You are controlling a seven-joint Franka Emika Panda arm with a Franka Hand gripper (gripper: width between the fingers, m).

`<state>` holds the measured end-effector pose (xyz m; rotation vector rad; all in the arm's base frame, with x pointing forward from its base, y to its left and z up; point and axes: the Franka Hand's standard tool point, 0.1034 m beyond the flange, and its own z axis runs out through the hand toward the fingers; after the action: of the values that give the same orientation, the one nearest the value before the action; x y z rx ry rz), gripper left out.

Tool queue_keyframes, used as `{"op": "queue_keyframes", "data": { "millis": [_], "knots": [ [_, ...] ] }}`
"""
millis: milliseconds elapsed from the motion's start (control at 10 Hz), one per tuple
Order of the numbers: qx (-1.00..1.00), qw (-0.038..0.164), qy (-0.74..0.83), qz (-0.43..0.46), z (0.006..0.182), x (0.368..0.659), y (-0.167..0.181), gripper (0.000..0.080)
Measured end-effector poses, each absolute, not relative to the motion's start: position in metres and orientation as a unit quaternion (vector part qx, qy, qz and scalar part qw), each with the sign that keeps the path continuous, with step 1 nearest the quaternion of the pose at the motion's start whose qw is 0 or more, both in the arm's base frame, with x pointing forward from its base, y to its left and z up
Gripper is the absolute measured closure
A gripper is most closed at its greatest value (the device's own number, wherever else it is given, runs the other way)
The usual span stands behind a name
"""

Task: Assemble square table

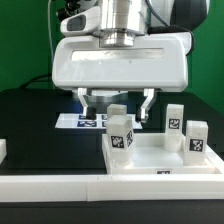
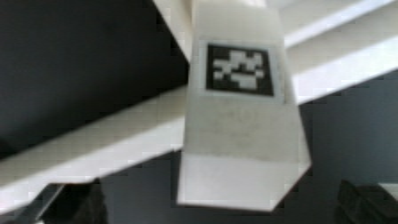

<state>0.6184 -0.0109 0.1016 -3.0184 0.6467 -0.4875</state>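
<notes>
- Pincer (image 1: 118,104) hangs low over the black table (image 1: 30,115), its two dark fingers (image 1: 85,101) spread apart, gripping nothing
- Square panel (image 1: 160,160) lies just below and in front of the pincer, raised rim up, near the long white bar (image 1: 60,185)
- Leg (image 1: 121,135) with a black-and-white tag stands on the panel right under the spread fingers; whether they touch it cannot be told
- In the wrist view that tagged leg (image 2: 240,110) fills the middle, between the two fingertips (image 2: 57,203)
- Two more legs (image 1: 175,117) (image 1: 197,138) stand on the panel's far side, toward the exterior view's right of the pincer
- Marker board (image 1: 78,121) lies flat on the table behind the pincer
</notes>
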Motion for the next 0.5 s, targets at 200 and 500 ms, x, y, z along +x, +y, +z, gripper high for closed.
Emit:
{"op": "queue_keyframes", "data": {
  "millis": [200,500],
  "knots": [
    [-0.973,0.023,0.211,-0.094,0.1017,0.6192,-0.0080,0.0150],
    [-0.974,0.047,0.220,0.003,0.1027,0.6118,-0.0115,0.0150]
  ]
}}
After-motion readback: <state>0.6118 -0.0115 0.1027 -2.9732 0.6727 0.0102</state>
